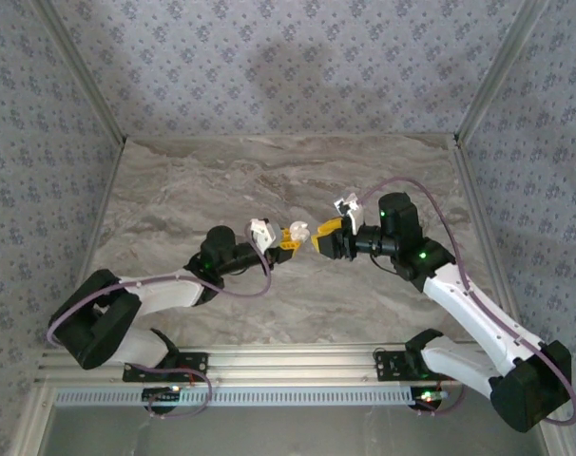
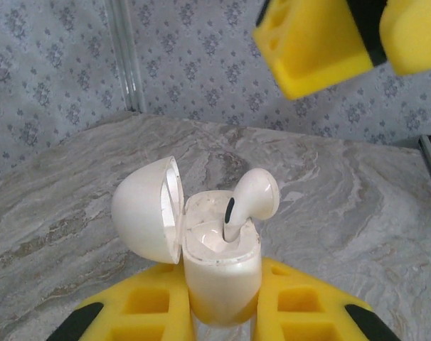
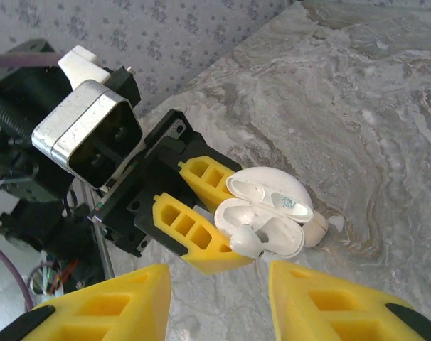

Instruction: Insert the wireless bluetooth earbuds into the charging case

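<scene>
One earbud (image 2: pixel 252 197) stands half-seated in the open case (image 2: pixel 221 273), which your left gripper (image 2: pixel 222 309) clamps by its body. Your right gripper (image 3: pixel 215 284) hangs nearby, jaws apart, empty. The earbud looks light, glossy and slippery; pinch its bulb gently.

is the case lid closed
No, the case has its lid swung open to one side, and an earbud sticks up out of it.
</scene>
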`<state>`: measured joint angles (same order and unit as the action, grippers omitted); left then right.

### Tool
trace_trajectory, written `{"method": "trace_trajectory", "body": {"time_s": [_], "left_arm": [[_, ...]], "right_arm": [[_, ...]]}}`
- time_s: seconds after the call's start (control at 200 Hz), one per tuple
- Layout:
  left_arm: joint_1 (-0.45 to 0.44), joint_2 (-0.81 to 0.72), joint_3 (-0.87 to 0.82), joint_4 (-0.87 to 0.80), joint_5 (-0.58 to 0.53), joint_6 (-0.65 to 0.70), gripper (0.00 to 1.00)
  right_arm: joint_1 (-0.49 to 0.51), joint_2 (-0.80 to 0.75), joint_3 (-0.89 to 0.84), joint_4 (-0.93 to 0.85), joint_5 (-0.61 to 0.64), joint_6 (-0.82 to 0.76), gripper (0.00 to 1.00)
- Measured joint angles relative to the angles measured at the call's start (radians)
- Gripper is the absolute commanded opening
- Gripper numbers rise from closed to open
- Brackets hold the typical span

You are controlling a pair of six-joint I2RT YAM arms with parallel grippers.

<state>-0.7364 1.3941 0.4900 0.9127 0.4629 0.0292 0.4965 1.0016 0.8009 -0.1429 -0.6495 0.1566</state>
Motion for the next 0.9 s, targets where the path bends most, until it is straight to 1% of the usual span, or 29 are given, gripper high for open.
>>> {"method": "trace_trajectory", "body": {"time_s": [0.185,0.405,0.645,0.899], "left_arm": [[0.003,0.008,0.025,0.013,0.001,-0.084,0.12],[0.003,0.009,0.025,0.013,0.001,-0.118,0.12],[0.003,0.009,0.025,0.018,0.001,-0.128,0.12],[0.003,0.009,0.025,0.023,0.001,-0.128,0.12]], "right_arm": [[-0.026,0.042,0.000,0.075,0.002,0.139,0.44],[-0.052,0.141,0.000,0.151,-0.055,0.256,0.44],[-0.052,0.170,0.000,0.192,-0.100,0.301,0.42],[-0.052,0.178,0.000,0.200,-0.129,0.304,0.38]]}}
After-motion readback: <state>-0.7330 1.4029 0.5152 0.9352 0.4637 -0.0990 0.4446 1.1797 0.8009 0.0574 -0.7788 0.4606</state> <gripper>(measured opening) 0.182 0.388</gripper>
